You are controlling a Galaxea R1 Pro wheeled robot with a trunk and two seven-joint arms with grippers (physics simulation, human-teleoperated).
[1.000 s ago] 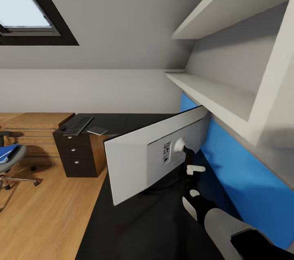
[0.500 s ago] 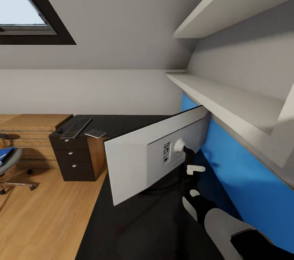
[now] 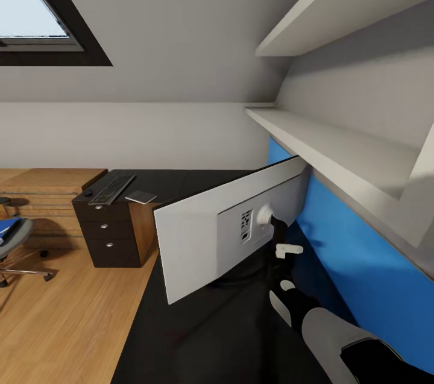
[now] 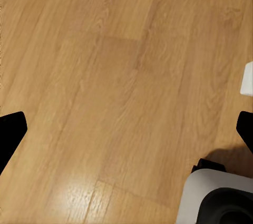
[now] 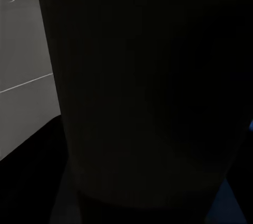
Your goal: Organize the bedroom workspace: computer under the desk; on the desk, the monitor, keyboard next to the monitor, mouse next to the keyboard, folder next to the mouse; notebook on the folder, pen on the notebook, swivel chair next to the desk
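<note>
The monitor [image 3: 205, 233] stands on the black desk [image 3: 199, 336] with its pale grey back toward me. My right gripper [image 3: 278, 234] reaches in behind it and is shut on its thin black stand [image 5: 147, 97], which looms dark and close in the right wrist view. At the desk's far end, above the drawer unit [image 3: 108, 233], lie the keyboard [image 3: 113, 187], the mouse [image 3: 88, 192] and the flat grey notebook [image 3: 140, 196]. The swivel chair [image 3: 17, 233] at the left edge carries the blue folder [image 3: 6, 226]. My left gripper [image 4: 126, 129] hangs open over bare wood floor.
A blue wall panel [image 3: 361, 275] runs behind the monitor, and white shelves [image 3: 313, 137] jut out just above it. A light oak low cabinet [image 3: 48, 191] stands beyond the drawers. Wood floor [image 3: 66, 324] lies left of the desk, with a skylight [image 3: 30, 10] above.
I moved forward a little early on, so the chair and drawers slid left in the picture. The monitor and right arm hold the same pose.
</note>
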